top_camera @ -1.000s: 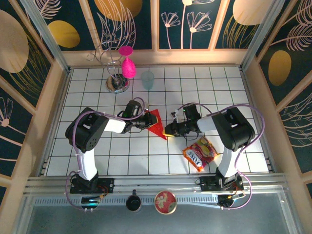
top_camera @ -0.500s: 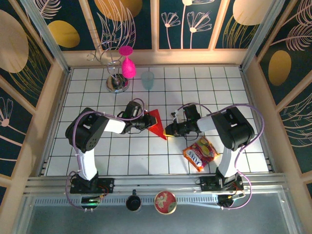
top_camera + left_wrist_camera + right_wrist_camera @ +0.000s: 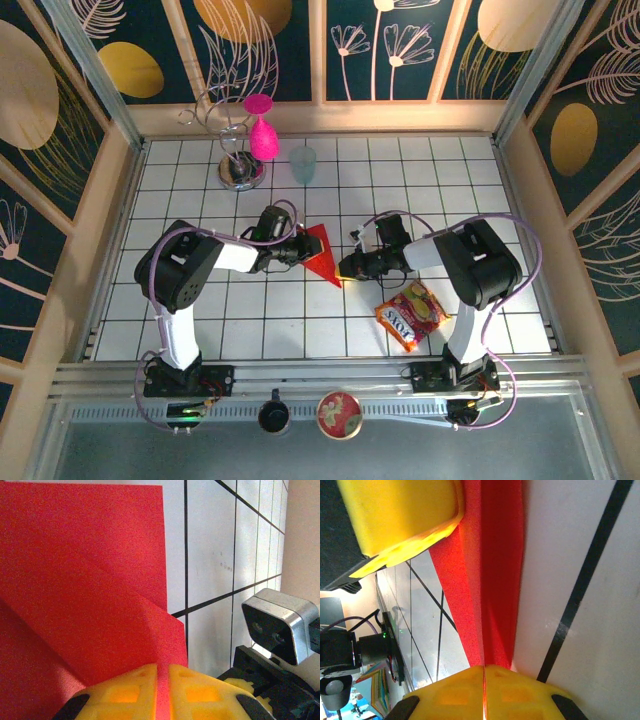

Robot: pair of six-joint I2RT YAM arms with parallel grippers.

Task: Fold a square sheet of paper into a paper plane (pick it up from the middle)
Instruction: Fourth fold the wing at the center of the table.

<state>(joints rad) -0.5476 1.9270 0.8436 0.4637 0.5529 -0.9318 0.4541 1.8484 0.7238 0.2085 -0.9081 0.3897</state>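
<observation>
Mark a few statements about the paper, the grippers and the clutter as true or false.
1. The left gripper and the right gripper are both shut on the red paper. True.
2. The snack packet lies beside the left arm's base. False: it lies by the right arm.
3. The pink goblet is by the wire rack, beyond both grippers. True.
4. The red paper is a flat, unfolded square. False: it is folded and tapers to a point.

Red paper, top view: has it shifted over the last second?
No. The red paper covers the same squares of the table grid, its lower tip at the same black line.
</observation>
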